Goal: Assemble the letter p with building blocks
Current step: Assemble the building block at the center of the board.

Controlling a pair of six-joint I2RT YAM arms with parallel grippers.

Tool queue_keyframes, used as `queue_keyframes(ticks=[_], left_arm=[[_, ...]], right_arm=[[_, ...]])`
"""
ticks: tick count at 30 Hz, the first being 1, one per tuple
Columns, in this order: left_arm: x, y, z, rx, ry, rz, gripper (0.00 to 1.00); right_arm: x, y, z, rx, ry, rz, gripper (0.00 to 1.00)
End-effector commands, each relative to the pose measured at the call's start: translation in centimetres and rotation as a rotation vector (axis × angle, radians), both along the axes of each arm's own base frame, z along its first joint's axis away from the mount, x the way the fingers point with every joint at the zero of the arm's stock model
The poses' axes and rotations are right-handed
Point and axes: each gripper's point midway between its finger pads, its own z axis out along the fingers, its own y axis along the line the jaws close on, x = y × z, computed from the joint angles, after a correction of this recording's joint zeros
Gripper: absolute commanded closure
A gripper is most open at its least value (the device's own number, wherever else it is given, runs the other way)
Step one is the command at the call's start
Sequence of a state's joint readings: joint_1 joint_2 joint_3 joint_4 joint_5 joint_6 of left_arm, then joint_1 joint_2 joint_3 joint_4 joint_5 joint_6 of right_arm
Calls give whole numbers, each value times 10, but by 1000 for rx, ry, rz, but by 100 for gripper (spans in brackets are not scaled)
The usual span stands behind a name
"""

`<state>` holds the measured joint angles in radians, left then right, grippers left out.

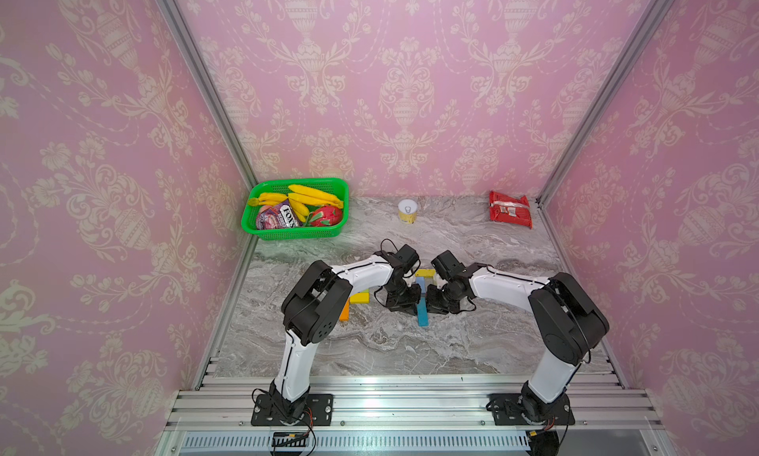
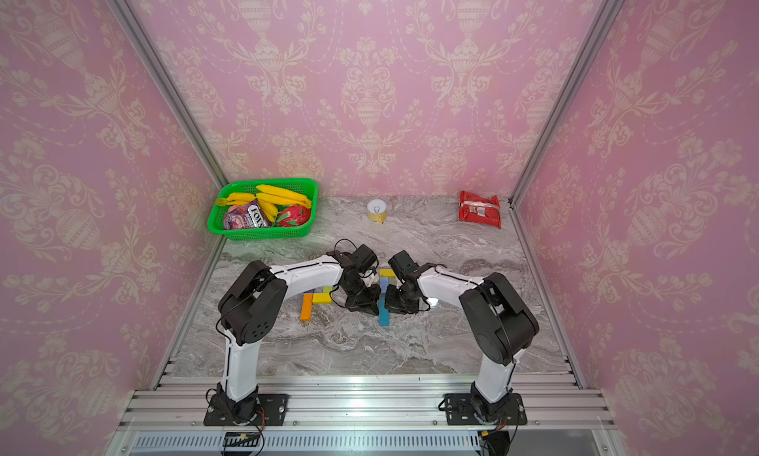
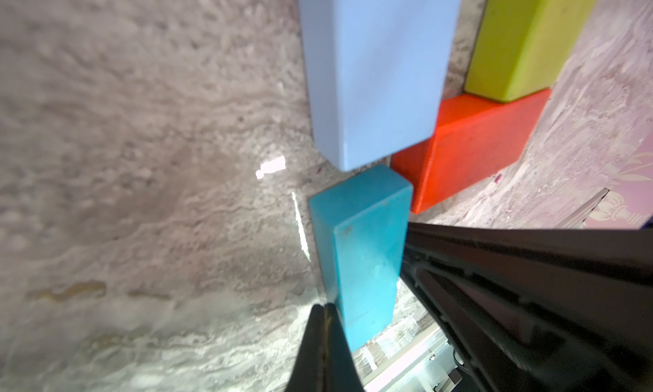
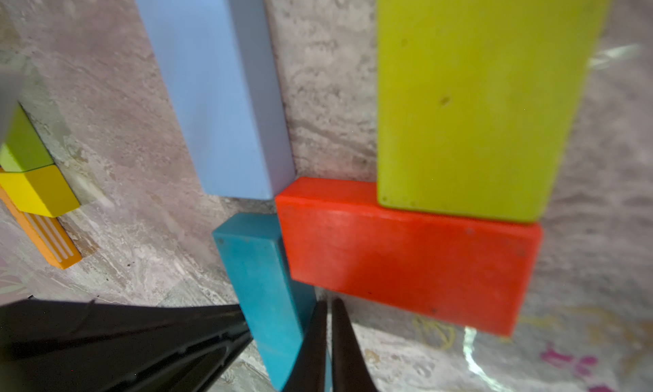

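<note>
Left gripper (image 3: 323, 306): shut, empty, tips beside teal block (image 3: 360, 245).
Right gripper (image 4: 329, 302): shut, empty, opposite side.
Why: probably to line it up for P.

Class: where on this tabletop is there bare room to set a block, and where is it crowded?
Free: marble between the can and red packet; the near strip by the front rail. Crowded: centre, where left gripper and right gripper flank the teal block.
</note>
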<state>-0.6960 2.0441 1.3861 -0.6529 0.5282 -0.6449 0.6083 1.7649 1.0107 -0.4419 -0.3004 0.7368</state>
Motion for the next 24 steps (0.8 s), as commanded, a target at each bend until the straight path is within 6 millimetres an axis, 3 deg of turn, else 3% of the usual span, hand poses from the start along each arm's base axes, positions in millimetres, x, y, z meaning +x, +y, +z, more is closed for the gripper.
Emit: queue_keyframes(ticks=[1,13,24], left_arm=[[1,6,5,4,-30,-4,100],[-16,18,10,6,-35,-8,100],[-29,11,4,-18,-18,-24,100]], right_arm=[[0,-5,4,-31,-9,1,90],[-20,-18,13,-19,-14,-22,90],[-37,-7,0,93,9,-46,90]])
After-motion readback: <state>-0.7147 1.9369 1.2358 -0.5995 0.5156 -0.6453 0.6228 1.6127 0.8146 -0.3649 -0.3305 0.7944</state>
